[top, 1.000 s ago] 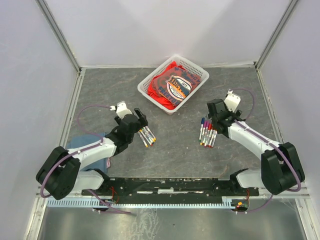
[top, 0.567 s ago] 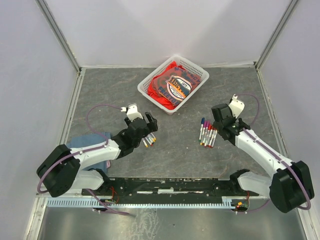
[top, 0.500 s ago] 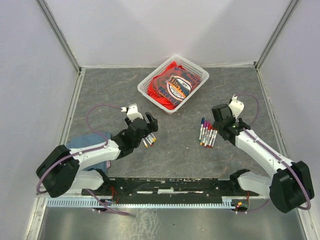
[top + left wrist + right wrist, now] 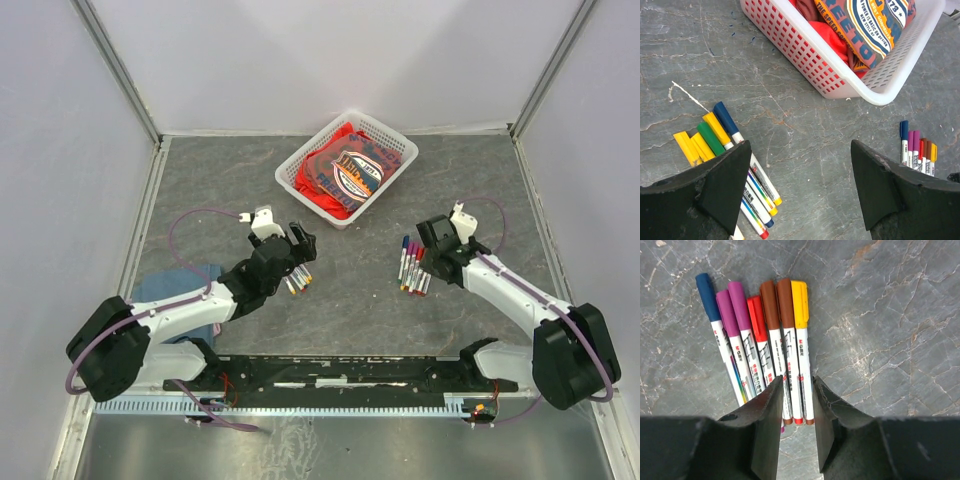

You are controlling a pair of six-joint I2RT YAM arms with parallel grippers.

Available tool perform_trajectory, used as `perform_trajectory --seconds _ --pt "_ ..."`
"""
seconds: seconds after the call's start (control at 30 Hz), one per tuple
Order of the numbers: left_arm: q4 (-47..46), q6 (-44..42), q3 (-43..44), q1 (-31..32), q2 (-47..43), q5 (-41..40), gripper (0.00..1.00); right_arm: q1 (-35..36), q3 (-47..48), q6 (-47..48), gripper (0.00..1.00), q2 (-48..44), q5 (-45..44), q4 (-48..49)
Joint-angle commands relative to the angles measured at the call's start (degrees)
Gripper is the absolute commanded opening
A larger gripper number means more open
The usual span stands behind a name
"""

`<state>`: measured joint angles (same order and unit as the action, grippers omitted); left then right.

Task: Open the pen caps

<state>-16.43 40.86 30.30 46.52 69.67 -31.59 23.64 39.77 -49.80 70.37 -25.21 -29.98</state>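
The pen caps sit on their pens in two groups. The left group (image 4: 297,278) shows yellow, green and blue caps (image 4: 704,139) in the left wrist view. My left gripper (image 4: 297,243) (image 4: 800,150) is wide open and empty, with these pens beside and under its left finger (image 4: 715,185). The right group (image 4: 412,266) is a row with blue, purple, red, brown and yellow caps (image 4: 757,302). My right gripper (image 4: 428,250) (image 4: 797,382) is narrowly open over the tail ends of the brown and yellow pens. I cannot tell whether it touches them.
A white mesh basket (image 4: 290,185) (image 4: 880,95) holding red printed cloth stands at the back centre. A blue cloth (image 4: 165,285) lies under my left arm. Metal frame posts and pale walls close in the grey stone-patterned table (image 4: 350,300).
My left gripper has moved right, still beside the left pens. My right gripper has shifted left and nearer, over the right pens. No pen has moved.
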Motion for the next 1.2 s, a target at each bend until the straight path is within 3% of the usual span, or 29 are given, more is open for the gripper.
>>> perform_trajectory --seconds 0.0,1.17 --pt "-2.73 -1.26 0.65 0.32 -1.44 -1.63 0.86 0.2 -0.6 -0.99 0.38 0.35 1.16 -0.77" --pt "-5.84 -0.1 -1.53 0.37 -3.19 0.57 0.86 0.19 -4.07 -2.25 0.37 8.43 -0.24 1.94"
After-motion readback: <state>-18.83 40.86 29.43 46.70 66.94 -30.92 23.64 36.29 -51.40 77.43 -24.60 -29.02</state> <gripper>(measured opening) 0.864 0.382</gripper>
